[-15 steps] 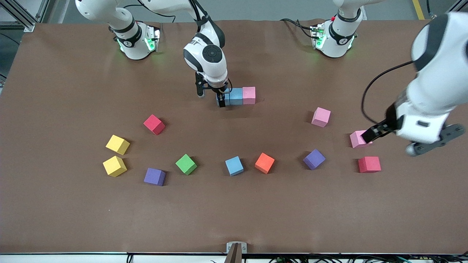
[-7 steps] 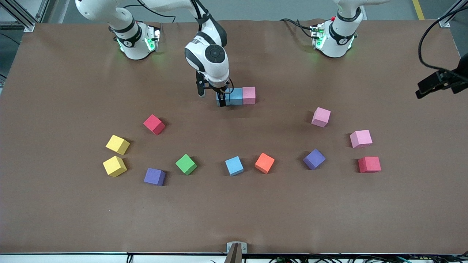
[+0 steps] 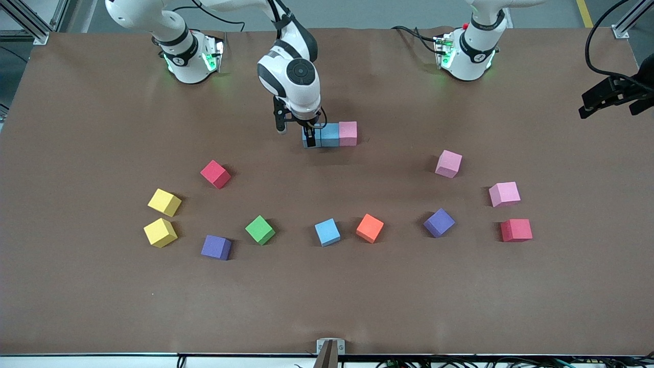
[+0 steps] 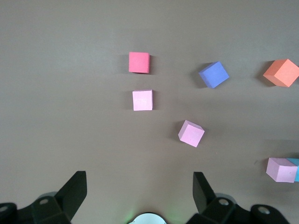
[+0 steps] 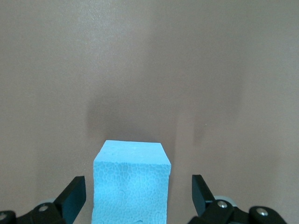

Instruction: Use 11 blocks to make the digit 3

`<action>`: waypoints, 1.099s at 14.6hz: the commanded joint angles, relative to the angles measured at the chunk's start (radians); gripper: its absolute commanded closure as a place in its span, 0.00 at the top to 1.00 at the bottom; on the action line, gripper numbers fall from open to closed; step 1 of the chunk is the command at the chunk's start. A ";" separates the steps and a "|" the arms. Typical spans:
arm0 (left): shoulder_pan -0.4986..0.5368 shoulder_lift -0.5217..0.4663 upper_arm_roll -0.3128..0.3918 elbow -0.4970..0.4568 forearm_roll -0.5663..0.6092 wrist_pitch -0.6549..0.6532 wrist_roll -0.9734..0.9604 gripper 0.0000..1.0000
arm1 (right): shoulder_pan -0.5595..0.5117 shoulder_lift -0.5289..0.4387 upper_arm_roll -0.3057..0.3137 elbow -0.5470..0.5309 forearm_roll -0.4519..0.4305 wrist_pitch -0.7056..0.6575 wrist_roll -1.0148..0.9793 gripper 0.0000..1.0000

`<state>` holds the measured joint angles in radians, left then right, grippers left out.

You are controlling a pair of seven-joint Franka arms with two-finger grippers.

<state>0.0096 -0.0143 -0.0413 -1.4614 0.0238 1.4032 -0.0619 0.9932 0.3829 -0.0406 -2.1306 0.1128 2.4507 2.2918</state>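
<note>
The right gripper (image 3: 295, 129) is lowered over a light blue block (image 5: 131, 184) at the right arm's end of a three-block row; its fingers (image 5: 72, 196) stand wide apart on either side of the block with a visible gap on each side, so the block is not clamped and rests on the table (image 3: 327, 296). The row consists of that block, a second light blue block (image 3: 330, 135) touching it, and a pink block (image 3: 348, 133) touching the second, all in a straight line across the table, farther from the front camera than the loose blocks. The left gripper (image 3: 610, 97) is raised at the left arm's end of the table, near its edge, with its fingers (image 4: 74, 193) spread wide and nothing between them; this arm waits. Loose blocks lie on the table: a second pink block (image 3: 448, 163), a third pink block (image 3: 504, 194), a purple block (image 3: 439, 223), an orange block (image 3: 370, 228), a third light blue block (image 3: 327, 232), a green block (image 3: 260, 229), a second purple block (image 3: 216, 247), and two yellow blocks (image 3: 164, 202) (image 3: 160, 232) close together. Two red cubes are also present: one (image 3: 516, 230) just nearer the front camera than the third pink block, the other (image 3: 215, 174) toward the right arm's end.
</note>
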 commanded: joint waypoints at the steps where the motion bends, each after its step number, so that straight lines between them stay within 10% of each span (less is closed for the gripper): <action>1: -0.003 -0.023 0.004 -0.025 -0.019 0.008 0.005 1.00 | -0.007 -0.032 -0.001 -0.006 0.011 -0.029 -0.009 1.00; 16: -0.002 -0.001 -0.023 -0.016 -0.015 0.016 -0.078 1.00 | -0.198 0.005 -0.005 0.287 0.004 -0.263 -0.383 1.00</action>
<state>0.0043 -0.0062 -0.0623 -1.4720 0.0214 1.4103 -0.1297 0.8452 0.3667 -0.0554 -1.8842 0.1127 2.2029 2.0155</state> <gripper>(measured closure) 0.000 0.000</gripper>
